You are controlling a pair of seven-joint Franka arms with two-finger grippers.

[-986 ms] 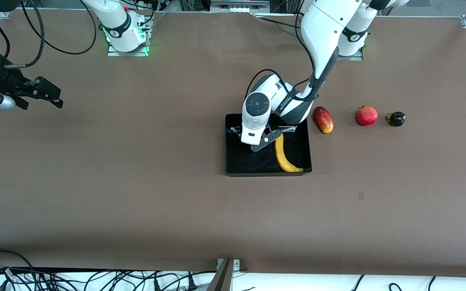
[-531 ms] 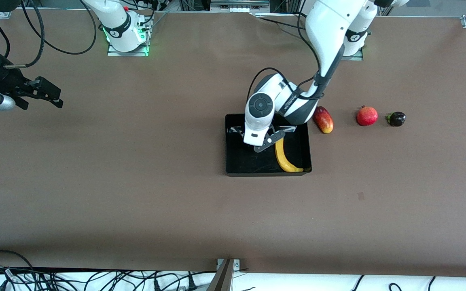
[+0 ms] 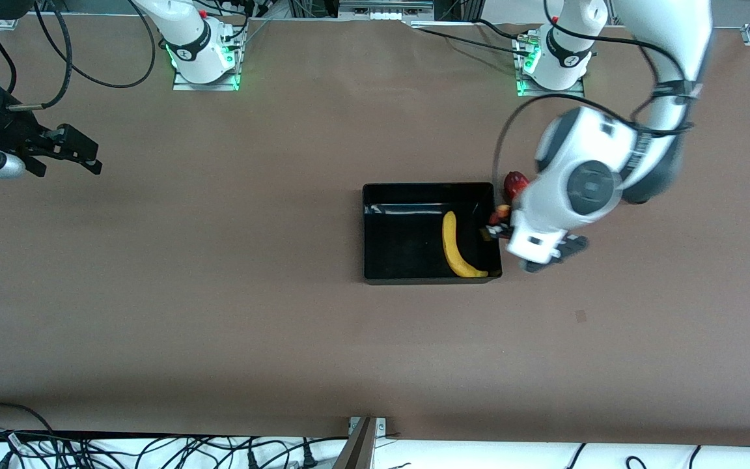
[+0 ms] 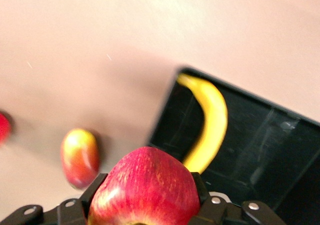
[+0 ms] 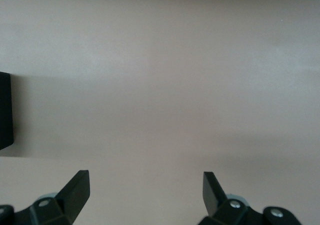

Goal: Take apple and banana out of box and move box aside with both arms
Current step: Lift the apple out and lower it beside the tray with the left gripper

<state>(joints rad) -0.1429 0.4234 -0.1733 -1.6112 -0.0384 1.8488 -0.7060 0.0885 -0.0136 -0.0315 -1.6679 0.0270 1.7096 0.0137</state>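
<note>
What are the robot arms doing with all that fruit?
The left arm's end effector has grabbed the apple and is carrying it in the air over the edge of the black box, at the left arm's end. The banana is lying in the box. A mango sits on the table beside the box. The right arm waits at its end of the table, its end effector open and empty.
</note>
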